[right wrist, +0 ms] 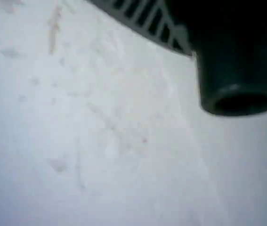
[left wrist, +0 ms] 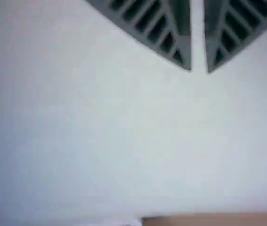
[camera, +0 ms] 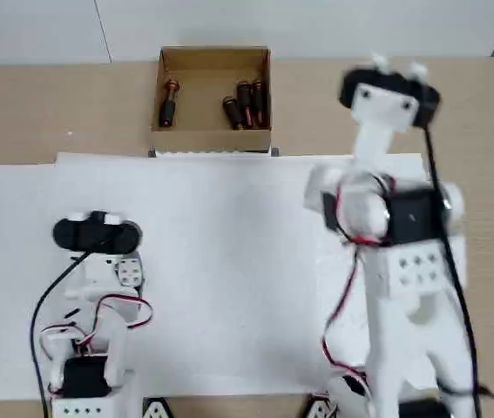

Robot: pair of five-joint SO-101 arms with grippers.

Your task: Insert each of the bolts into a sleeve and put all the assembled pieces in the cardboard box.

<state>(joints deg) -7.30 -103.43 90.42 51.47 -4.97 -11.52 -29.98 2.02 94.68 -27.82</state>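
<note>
Closest to you, the sleeve [right wrist: 239, 70] sits clenched in your right gripper [right wrist: 204, 30], its open end facing out over the sheet [camera: 229, 279]. Your right arm [camera: 390, 96] stands near the box [camera: 214, 139], off its right side. Your left gripper [left wrist: 197, 63], well back from the box on its left, is pinched to a thin slit and grasps nothing. In the box lie four pieces: one [camera: 169, 100] by its left wall and three [camera: 247, 104] toward its right.

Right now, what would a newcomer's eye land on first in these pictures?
First, the cardboard box at the table's far edge, with several dark assembled pieces lying inside. Next, the black sleeve held in the right gripper, its hollow end showing, above the white sheet that covers the table.
</note>
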